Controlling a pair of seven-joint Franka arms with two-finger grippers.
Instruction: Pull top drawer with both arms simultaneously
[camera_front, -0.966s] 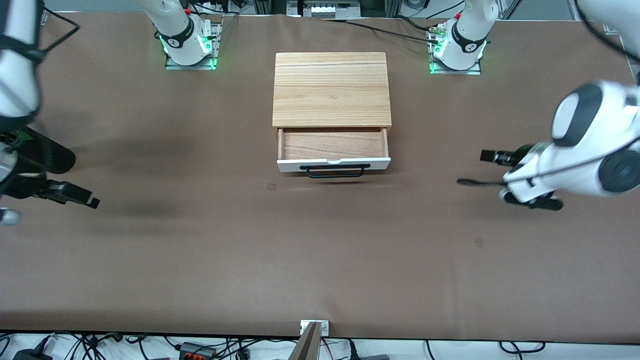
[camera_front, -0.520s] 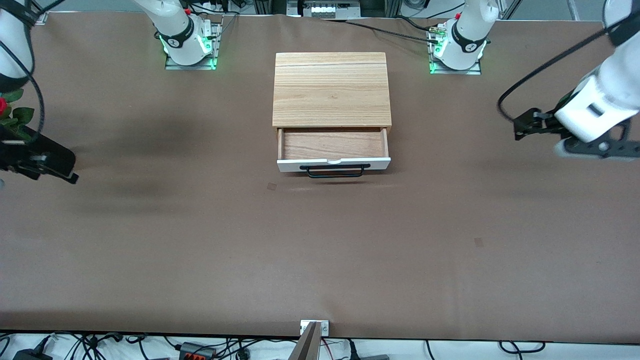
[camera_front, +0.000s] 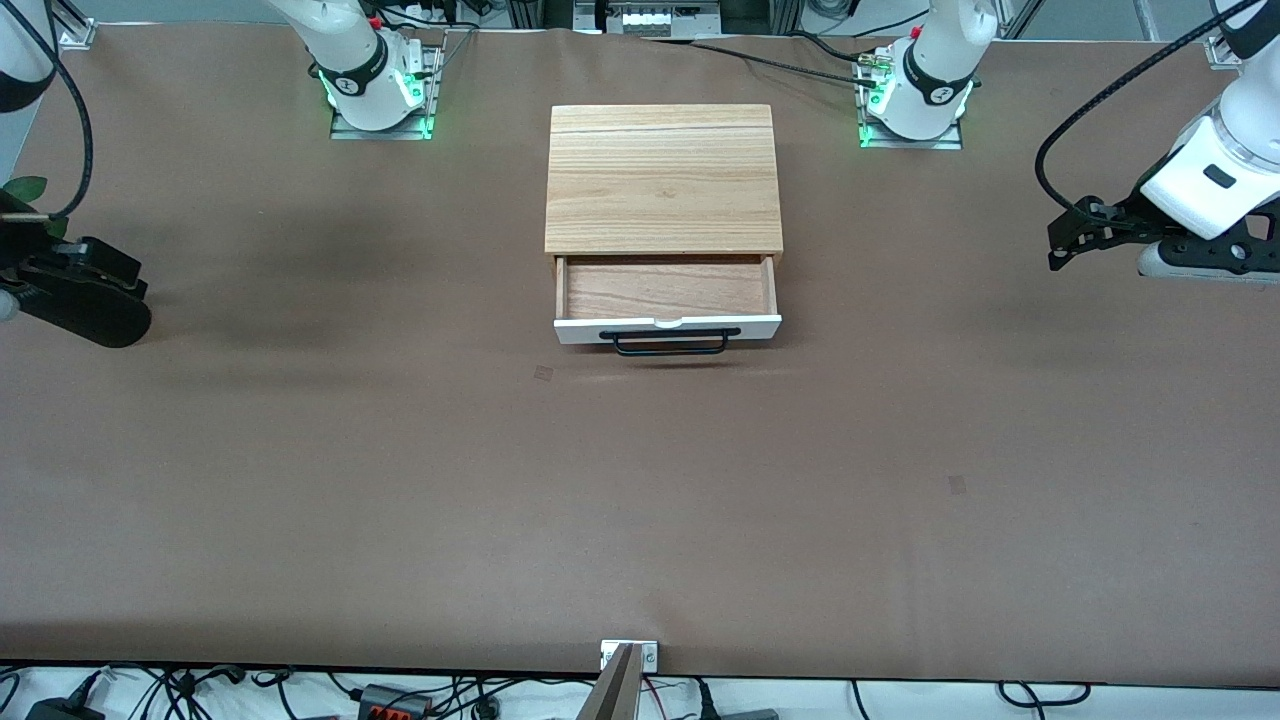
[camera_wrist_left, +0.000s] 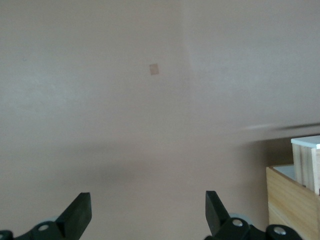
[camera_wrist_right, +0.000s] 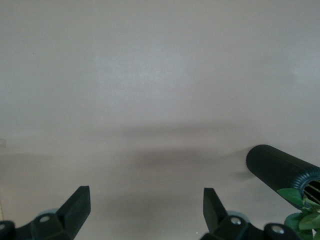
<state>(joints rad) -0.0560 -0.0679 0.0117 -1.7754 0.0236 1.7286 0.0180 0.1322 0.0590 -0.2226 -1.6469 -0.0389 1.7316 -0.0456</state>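
My right hand partly cut off at tabletop end; left hand too. Both spread apart, empty. White-fronted wood top drawer pulled out, black bar handle facing front camera, long axis running between arm ends.

No writing I can read anywhere: none on the drawer, the arms' bases, or the table cover.

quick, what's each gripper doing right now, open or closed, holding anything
Left gripper: open, holding nothing, over bare table at the left arm's end.
Right gripper: open, holding nothing, over bare table at the right arm's end.
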